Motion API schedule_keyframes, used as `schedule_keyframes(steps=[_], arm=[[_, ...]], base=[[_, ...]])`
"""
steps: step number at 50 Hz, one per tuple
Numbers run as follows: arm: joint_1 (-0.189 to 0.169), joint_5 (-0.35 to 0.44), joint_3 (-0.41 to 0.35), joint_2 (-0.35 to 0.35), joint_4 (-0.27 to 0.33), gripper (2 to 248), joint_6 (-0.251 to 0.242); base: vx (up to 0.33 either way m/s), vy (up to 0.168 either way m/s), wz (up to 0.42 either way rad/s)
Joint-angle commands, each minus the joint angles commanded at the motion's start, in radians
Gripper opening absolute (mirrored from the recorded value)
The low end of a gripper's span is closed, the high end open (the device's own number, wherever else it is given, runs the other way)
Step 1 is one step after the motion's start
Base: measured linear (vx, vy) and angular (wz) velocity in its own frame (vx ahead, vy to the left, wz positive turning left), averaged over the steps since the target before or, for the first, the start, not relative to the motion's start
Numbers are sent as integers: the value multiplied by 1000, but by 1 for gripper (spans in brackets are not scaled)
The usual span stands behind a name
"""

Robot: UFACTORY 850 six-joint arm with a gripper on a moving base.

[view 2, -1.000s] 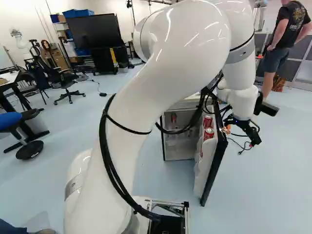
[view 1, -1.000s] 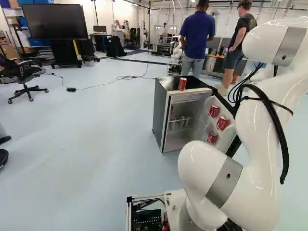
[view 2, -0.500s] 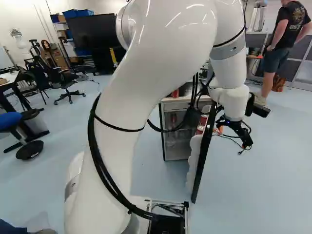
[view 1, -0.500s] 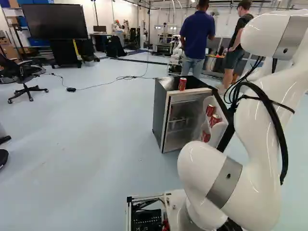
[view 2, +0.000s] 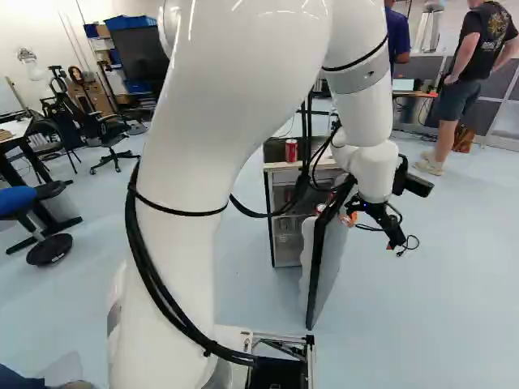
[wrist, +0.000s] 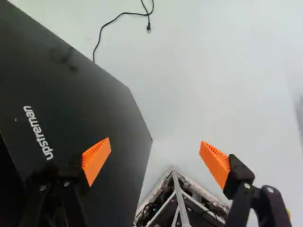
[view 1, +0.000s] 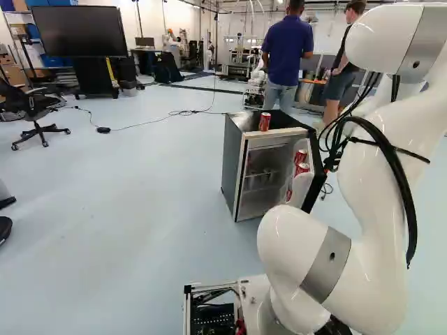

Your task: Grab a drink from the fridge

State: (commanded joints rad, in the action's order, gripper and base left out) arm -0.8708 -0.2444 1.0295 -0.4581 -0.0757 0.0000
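Note:
My gripper [view 2: 371, 233] hangs at the outer side of the fridge door [view 2: 328, 259] in the right base view. In the wrist view the gripper [wrist: 154, 158] is open and empty; one finger overlaps the door's black outer face [wrist: 71, 99], the other is over floor. Whether that finger touches the door I cannot tell. The fridge [view 1: 234, 164] stands partly open, with a red can [view 1: 265, 121] upright on its top. More red cans [view 1: 302, 169] sit in the door's shelves, and dim items show inside the fridge. In the left base view my arm hides part of the gripper.
A black cable [wrist: 124, 14] lies on the floor beyond the door. The base's metal frame [wrist: 177, 189] shows beyond the gap between the fingers. An office chair [view 1: 36, 115] and a large screen [view 1: 80, 31] stand far off at the left of the left base view.
The fridge door has swung inward, narrowing its opening. My arm and gripper have moved leftward in the right base view along with it. The base and the can on top have stayed put.

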Motion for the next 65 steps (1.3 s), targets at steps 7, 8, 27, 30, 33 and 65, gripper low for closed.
schedule_keyframes(steps=[7, 8, 27, 30, 33, 65], arm=[[10, 0, -34, 24, 0, 247, 0], [12, 0, -39, 28, 0, 247, 0], [45, 0, -125, 90, 0, 247, 0], [52, 2, -137, 99, 0, 247, 0], [59, 6, -148, 107, 0, 247, 0], [148, 87, -259, 192, 0, 247, 0]], base=[[0, 0, 0], [0, 0, 0], [0, 0, 0], [0, 0, 0], [0, 0, 0], [0, 0, 0]])
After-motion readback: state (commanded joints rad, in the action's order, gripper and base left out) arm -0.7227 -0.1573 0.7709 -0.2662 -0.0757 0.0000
